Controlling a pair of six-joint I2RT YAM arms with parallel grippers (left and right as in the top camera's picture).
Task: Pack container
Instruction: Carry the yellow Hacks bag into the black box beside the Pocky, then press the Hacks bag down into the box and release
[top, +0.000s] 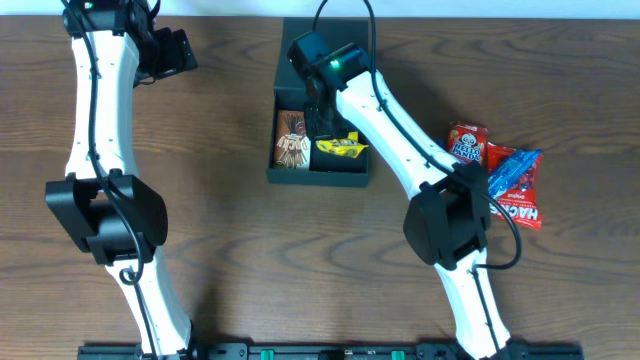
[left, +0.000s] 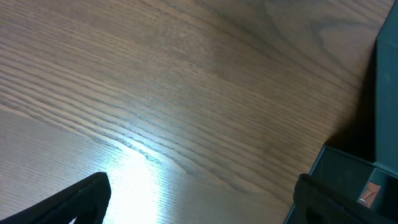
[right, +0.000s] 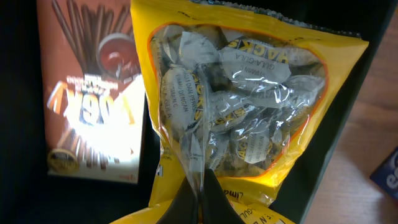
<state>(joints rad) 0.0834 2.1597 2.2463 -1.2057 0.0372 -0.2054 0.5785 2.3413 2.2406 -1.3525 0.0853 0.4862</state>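
One-handed: pinching the yellow candy bag (right: 249, 124) by its edge with the right gripper (right: 202, 194) clamped, setting it inside the container (top: 318, 181) at the table (left: 155, 93) centre, beside the chocolate-stick box (right: 93, 112), likely to save room. Holding the left gripper (top: 170, 52) spread open, aside, avoiding collisions.

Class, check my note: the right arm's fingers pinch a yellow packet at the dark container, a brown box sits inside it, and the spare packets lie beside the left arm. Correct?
One slip: the spare packets lie beside the right arm, not the left, as the overhead view shows. The right fingers do pinch the yellow packet at the container, with the brown box inside.
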